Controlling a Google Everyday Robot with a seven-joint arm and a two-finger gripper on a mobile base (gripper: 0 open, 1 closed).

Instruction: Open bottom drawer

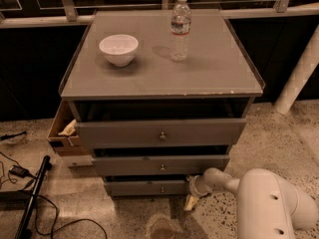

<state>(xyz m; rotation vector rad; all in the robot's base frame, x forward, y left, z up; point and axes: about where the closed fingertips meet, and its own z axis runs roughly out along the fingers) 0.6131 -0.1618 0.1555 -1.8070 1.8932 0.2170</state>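
Note:
The bottom drawer (144,187) is the narrowest grey front of three, low on the grey cabinet, with a small round metal knob (162,189) at its centre. It stands slightly out from the cabinet body. My white arm comes in from the lower right. My gripper (191,199) is at the drawer front's right end, near the floor, well to the right of the knob.
The middle drawer (160,165) and top drawer (160,132) stand out further. A white bowl (118,49) and a water bottle (180,28) stand on the cabinet top. A cardboard box (64,132) sits at the cabinet's left side. Cables and a black pole (33,199) lie at the left. A white post (298,76) stands at the right.

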